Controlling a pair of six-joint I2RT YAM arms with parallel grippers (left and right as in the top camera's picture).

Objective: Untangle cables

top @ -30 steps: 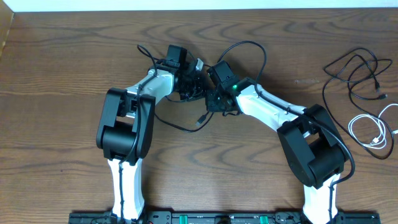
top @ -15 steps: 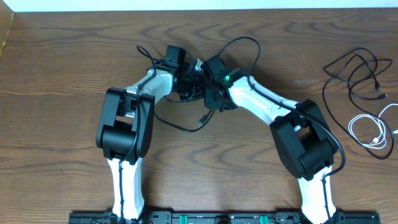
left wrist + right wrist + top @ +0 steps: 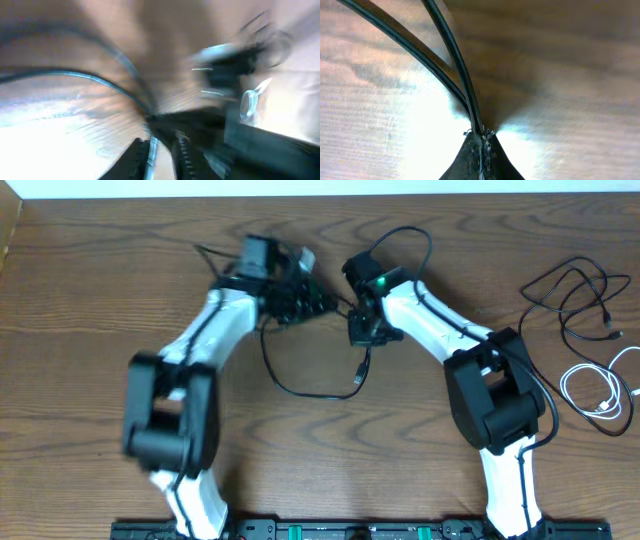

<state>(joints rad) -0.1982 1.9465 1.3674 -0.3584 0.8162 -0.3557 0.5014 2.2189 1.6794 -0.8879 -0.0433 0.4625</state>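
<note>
- Overhead: L end effector (image 3: 303, 298) sits in a knot of black cord (image 3: 300, 388); can't tell its jaw state here. R end effector (image 3: 363, 332) is just R of it. The cord loops down below both, plug end just under R end effector. Spare black cords (image 3: 570, 295) and white cord (image 3: 598, 390) lie on the worktop (image 3: 80, 330), well apart, far R of both.
- L wrist: heavy blur. L end effector (image 3: 162, 150) at btm; black cord (image 3: 100, 80) arcs above-left of it. Apart or together: can't tell.
- R wrist: R end effector (image 3: 481, 137) pinched together on black cord (image 3: 455, 60); two strands run up-left from the tips.
</note>
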